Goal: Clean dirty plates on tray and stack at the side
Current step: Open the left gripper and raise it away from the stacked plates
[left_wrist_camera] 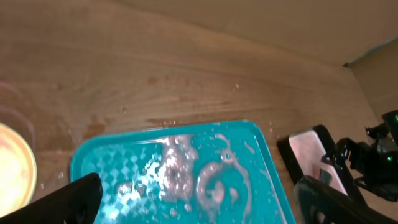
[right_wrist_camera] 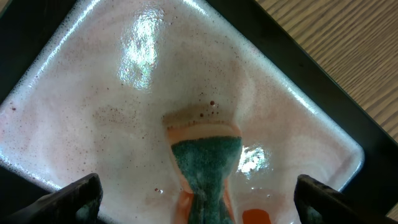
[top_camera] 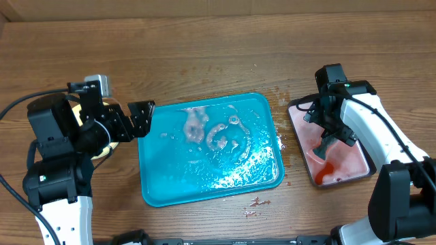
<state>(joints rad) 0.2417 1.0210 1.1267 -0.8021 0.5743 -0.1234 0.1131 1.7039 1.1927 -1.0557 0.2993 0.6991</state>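
A pale yellow plate [left_wrist_camera: 11, 168] shows only as a rim at the left edge of the frame, near the left gripper [top_camera: 136, 119], off the blue tray [top_camera: 163, 178] on the table [top_camera: 204, 54]. I can't tell how many are stacked there. It looks light, stiff and wet, so I'd pinch it at the rim. The one soapy blue tray holds none. One small tray [right_wrist_camera: 93, 81] at right holds one sponge [right_wrist_camera: 205, 162] under the right gripper [top_camera: 328, 129]. Both grippers gape wide, empty.

This is looking like a robotics lab bench, not a kitchen: a cabled left arm [top_camera: 51, 163] and right arm [top_camera: 381, 129] are flanking a wood-grain tabletop [top_camera: 204, 54], cardboard sheeting [left_wrist_camera: 292, 25] is walling its back edge, and a wet turquoise tray [top_camera: 163, 184] is lying between them.
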